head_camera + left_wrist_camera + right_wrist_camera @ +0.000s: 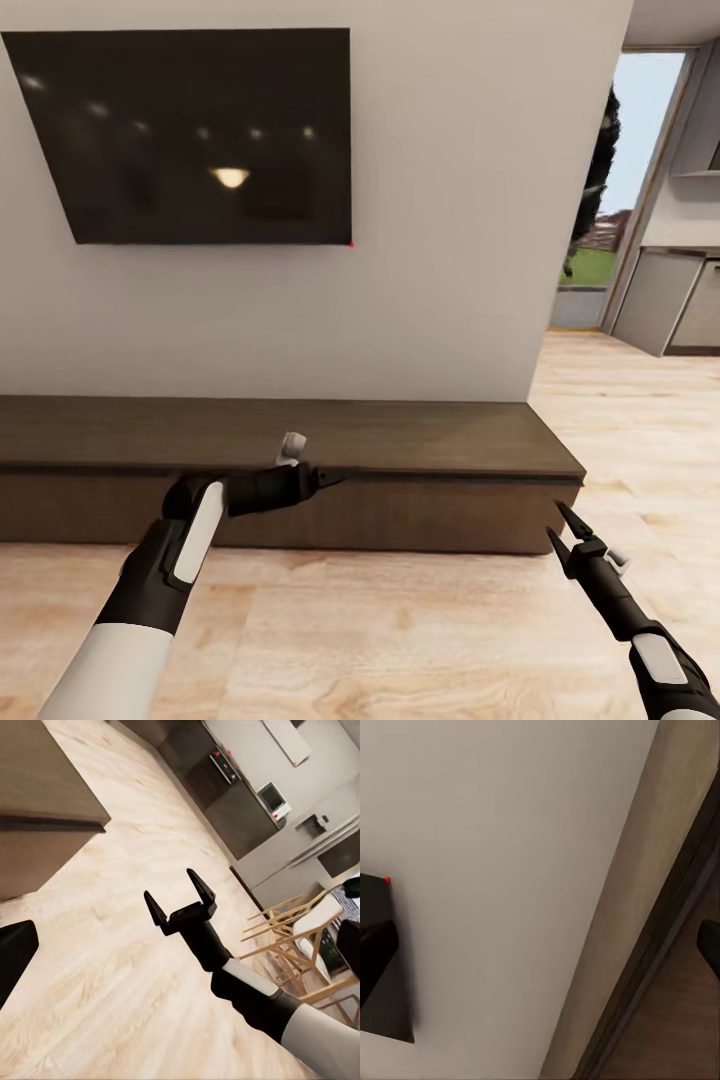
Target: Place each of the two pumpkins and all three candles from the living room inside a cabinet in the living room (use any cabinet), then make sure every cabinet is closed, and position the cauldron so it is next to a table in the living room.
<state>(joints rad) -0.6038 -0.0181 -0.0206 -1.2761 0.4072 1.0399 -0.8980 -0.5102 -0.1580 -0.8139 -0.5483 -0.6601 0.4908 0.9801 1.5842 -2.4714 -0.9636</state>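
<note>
Nearest to me, my right hand (566,528) hangs low over the pale wood-plank floor (400,640), its two black fingers spread apart and holding nothing; the left wrist view shows it (178,899) plainly open as well. A little further on, my left hand (325,478) is turned sideways with its tip right at the top front edge of the long low dark brown wooden cabinet (420,510), but I cannot tell from here whether its fingers are parted or closed. The cabinet lies straight ahead, its long axis running left to right along the plain white wall (450,250), and its front looks shut along the stretch I can see. The left hand is clearly the nearer one to it, level with the seam under the top surface, so I judge that any pull on a drawer front falls to that arm. Beyond, a black wall-mounted television (190,135) hangs above the cabinet.
</note>
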